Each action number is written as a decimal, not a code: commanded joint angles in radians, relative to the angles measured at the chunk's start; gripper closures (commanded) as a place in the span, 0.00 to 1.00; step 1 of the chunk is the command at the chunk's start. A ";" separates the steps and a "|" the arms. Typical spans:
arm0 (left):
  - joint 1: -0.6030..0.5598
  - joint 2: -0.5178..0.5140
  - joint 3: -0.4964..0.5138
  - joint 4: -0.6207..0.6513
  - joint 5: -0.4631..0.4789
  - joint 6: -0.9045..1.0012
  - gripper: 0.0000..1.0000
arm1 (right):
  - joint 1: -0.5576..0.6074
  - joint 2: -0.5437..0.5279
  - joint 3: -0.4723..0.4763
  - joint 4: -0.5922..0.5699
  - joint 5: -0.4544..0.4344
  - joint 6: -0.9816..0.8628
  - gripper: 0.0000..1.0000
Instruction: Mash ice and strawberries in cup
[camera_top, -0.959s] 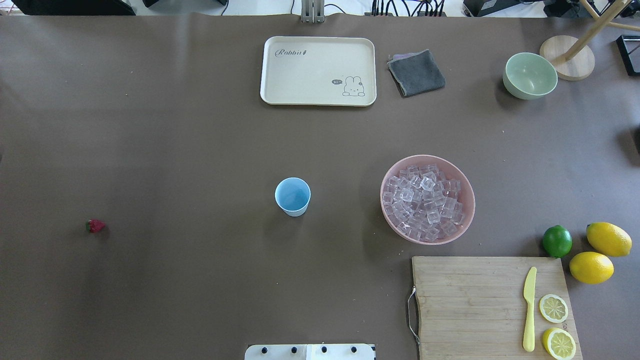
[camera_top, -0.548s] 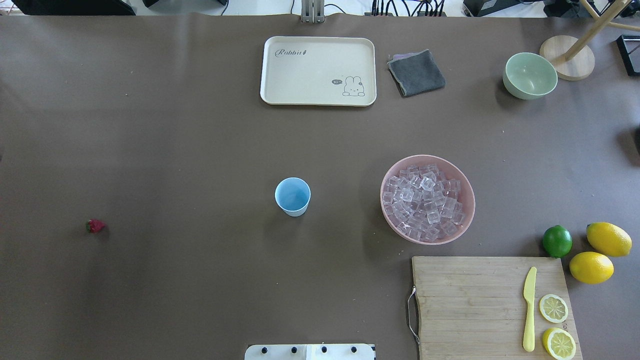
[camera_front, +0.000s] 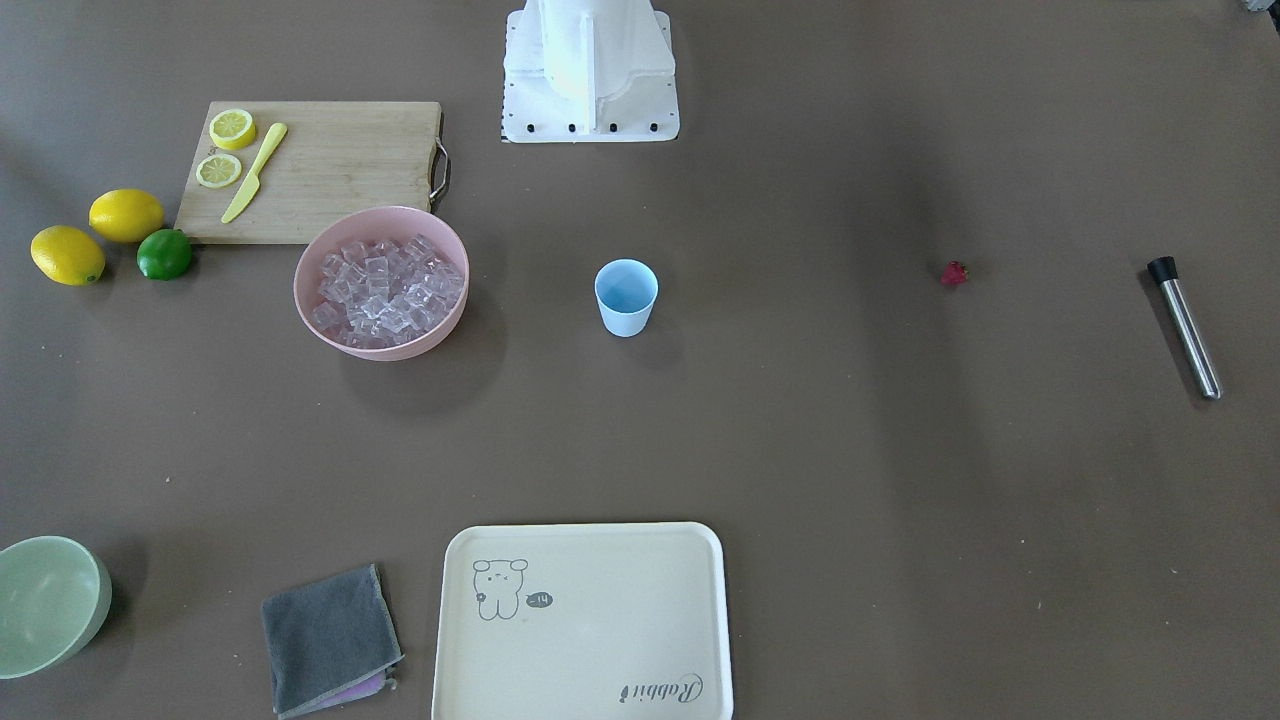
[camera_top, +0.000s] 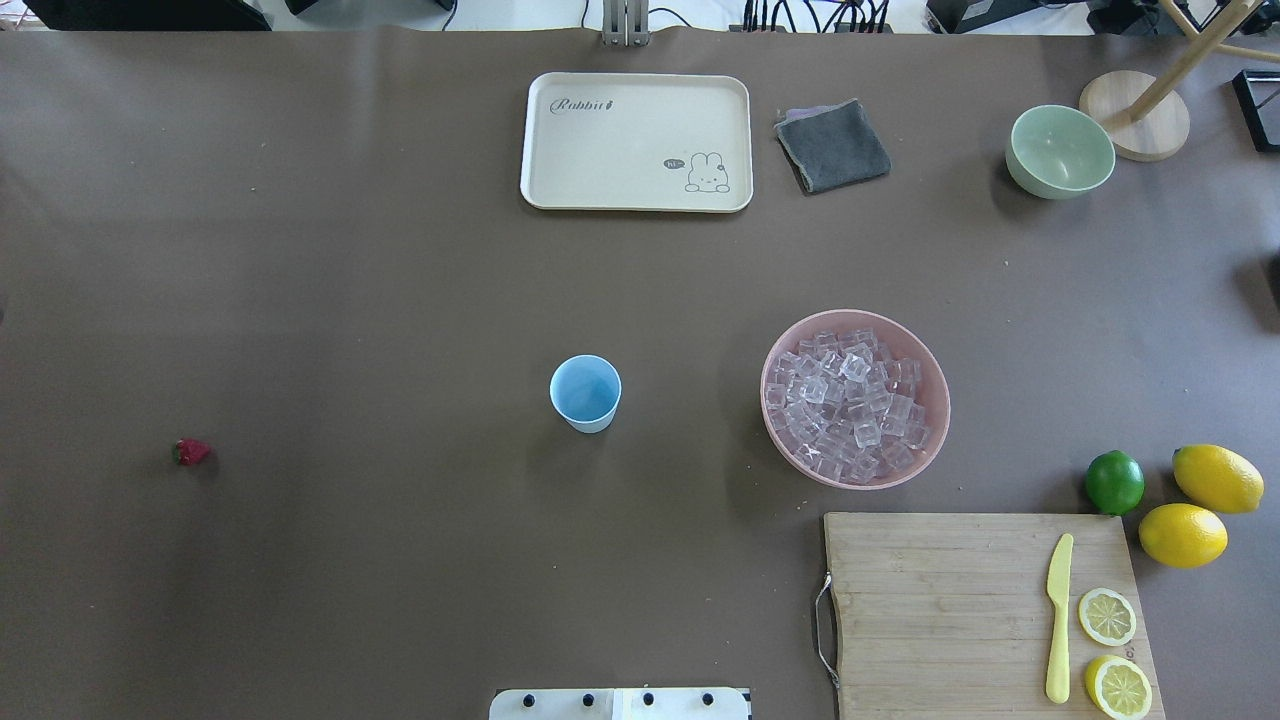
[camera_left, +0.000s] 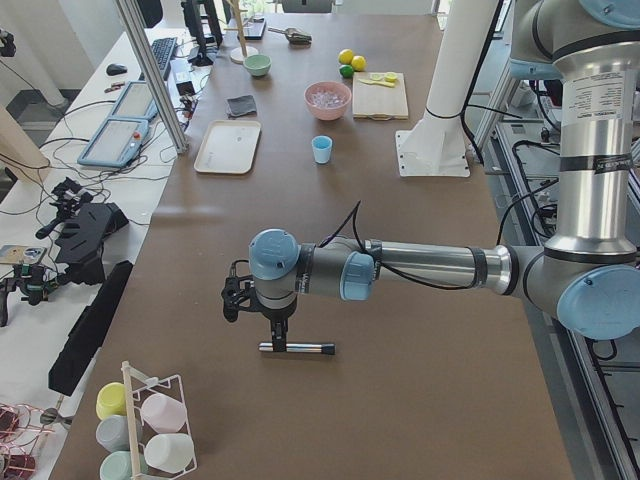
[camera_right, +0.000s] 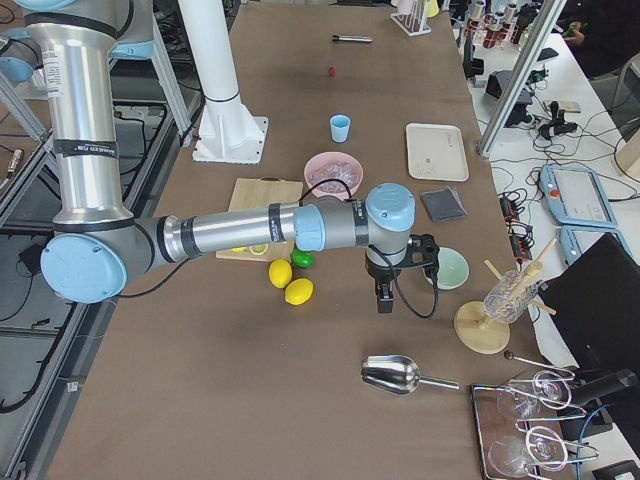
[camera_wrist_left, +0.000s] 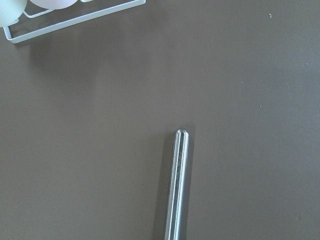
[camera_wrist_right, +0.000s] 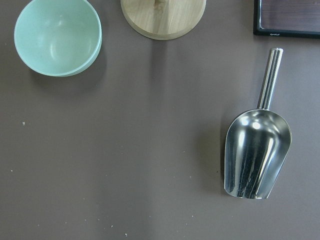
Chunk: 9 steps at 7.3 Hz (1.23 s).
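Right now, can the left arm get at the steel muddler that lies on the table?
Probably yes. The left gripper hangs high over one end of the steel muddler, and nothing lies on it or against it, so the way down looks free.

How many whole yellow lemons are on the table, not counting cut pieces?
2. One whole yellow lemon lies near the green lime; the other lies just off the wooden cutting board. None seems hidden.

Light-blue cup (camera_top: 585, 392), pink bowl (camera_top: 931, 365), clear pink-tinted ice (camera_top: 850, 405), dark red strawberry (camera_top: 191, 452).
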 joint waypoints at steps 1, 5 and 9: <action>0.000 -0.001 -0.002 0.000 0.000 0.000 0.01 | 0.001 0.001 -0.003 -0.001 0.000 0.000 0.00; -0.002 0.001 -0.010 0.000 0.000 0.000 0.01 | 0.001 0.007 -0.003 -0.002 -0.007 0.000 0.00; -0.003 0.007 -0.011 0.000 0.000 0.000 0.01 | 0.008 -0.005 -0.010 0.005 -0.003 -0.001 0.00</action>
